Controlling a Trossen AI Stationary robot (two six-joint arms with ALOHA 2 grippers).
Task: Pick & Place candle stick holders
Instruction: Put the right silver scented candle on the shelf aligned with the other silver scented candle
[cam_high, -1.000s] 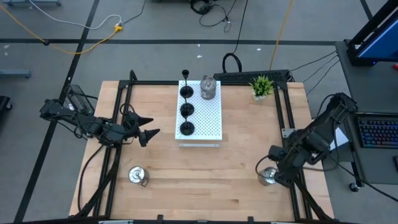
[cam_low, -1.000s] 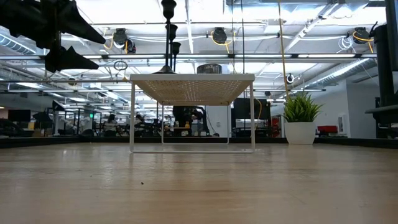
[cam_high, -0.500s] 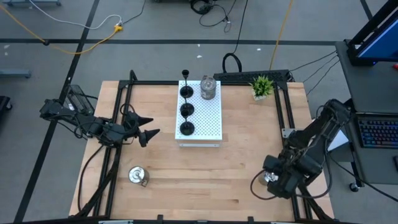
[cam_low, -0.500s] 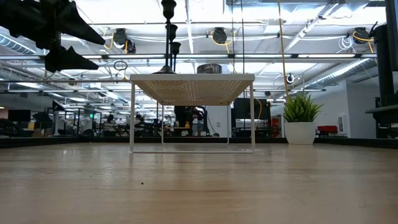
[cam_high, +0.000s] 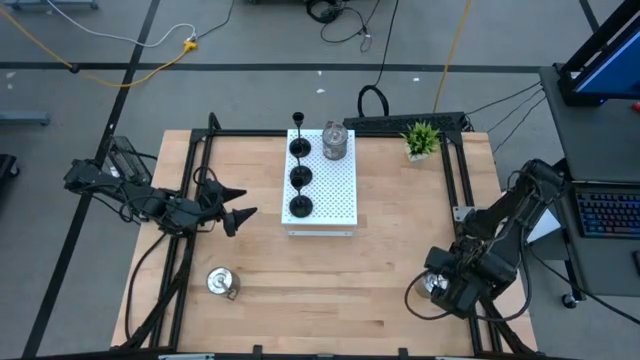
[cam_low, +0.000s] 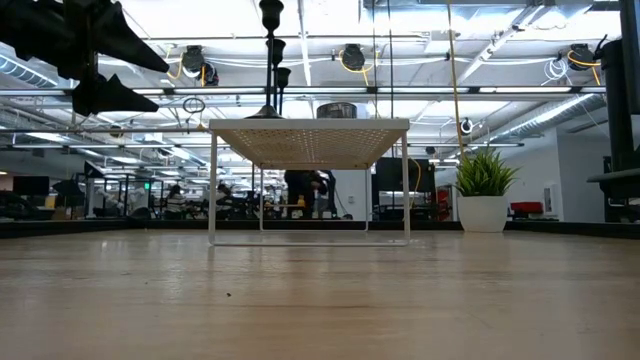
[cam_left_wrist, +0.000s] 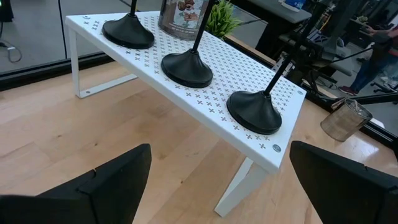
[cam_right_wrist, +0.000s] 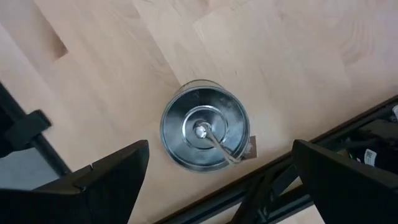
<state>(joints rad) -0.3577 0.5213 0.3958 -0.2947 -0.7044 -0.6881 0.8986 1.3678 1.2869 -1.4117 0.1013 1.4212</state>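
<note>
Shiny round silver holder (cam_right_wrist: 204, 133), small knob with string

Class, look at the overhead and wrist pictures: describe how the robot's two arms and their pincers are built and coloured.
Both arms are dark, almost black, jointed in several segments, with black cables looping from them over the table frame. The left pincer ends in two tapered, pointed black fingers. The right pincer has the same two broad, matte black fingers, with no visible markings.

Right arm hides most of a silver holder (cam_high: 430, 284) from above.
</note>
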